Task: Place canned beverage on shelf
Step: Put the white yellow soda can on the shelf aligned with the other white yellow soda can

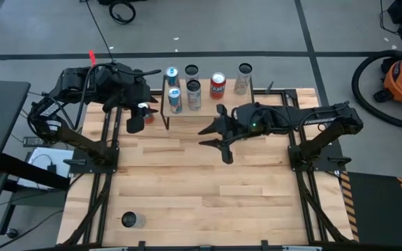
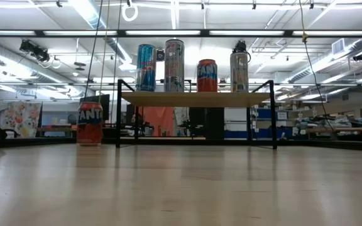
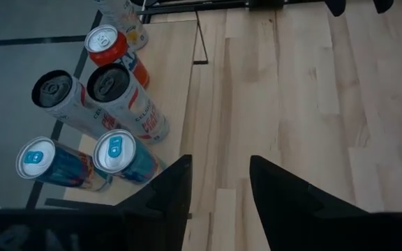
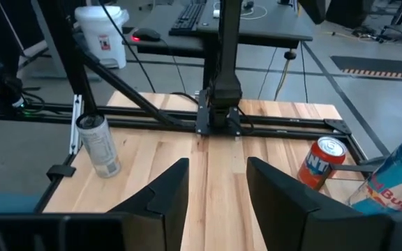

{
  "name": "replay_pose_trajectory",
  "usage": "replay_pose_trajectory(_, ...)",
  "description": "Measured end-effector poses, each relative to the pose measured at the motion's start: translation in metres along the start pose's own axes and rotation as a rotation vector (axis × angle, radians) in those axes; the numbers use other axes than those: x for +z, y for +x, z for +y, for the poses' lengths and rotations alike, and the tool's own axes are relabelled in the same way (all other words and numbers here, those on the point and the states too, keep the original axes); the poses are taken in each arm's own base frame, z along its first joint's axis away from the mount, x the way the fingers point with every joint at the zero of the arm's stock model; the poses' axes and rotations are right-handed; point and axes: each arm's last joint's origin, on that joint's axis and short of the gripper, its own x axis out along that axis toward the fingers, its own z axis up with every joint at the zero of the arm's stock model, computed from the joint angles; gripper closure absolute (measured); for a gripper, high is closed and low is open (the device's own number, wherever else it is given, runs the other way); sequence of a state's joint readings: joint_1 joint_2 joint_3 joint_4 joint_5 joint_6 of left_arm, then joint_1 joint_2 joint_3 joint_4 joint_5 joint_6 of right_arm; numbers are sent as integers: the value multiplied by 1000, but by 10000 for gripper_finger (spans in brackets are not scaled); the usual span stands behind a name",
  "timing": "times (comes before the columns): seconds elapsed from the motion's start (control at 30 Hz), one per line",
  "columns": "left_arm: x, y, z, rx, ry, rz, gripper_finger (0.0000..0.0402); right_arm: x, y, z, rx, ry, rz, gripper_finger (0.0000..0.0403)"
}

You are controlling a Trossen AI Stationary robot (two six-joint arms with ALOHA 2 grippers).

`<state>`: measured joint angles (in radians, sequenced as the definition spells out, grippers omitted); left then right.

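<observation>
Wood tabletop [image 1: 187, 181] under ceiling striplights; both claws, left [image 3: 218, 183] and right [image 4: 217, 188], seemingly released, grasping nothing.

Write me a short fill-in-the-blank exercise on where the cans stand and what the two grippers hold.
1. The orange Fanta can stands on the tabletop, beside the shelf's ____ end in the low view.
2. The left gripper and right gripper both have open fingers holding ____.
3. The lone silver can stands near the table's edge ____ from the shelf.

Missing words: left; nothing; farthest
</observation>
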<state>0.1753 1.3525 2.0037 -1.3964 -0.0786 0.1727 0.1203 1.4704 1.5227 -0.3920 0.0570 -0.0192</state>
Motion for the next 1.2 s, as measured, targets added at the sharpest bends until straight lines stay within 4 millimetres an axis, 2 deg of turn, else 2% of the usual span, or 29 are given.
replay_pose_trajectory(0.23,1,0,0,1,13,-7,246,0,0,3,60,-1,0,229)
replay_pose_trajectory(0.5,2,0,0,5,23,-23,246,-7,0,4,90,-3,73,142)
replay_pose_trajectory(0.63,1,0,0,2,24,-8,246,-7,0,4,90,-2,72,113)
replay_pose_trajectory(1.0,-7,-11,0,10,9,8,246,3,0,4,88,2,-32,104)
replay_pose_trajectory(1.2,-9,-15,0,11,2,0,246,13,-1,4,132,127,-133,104)
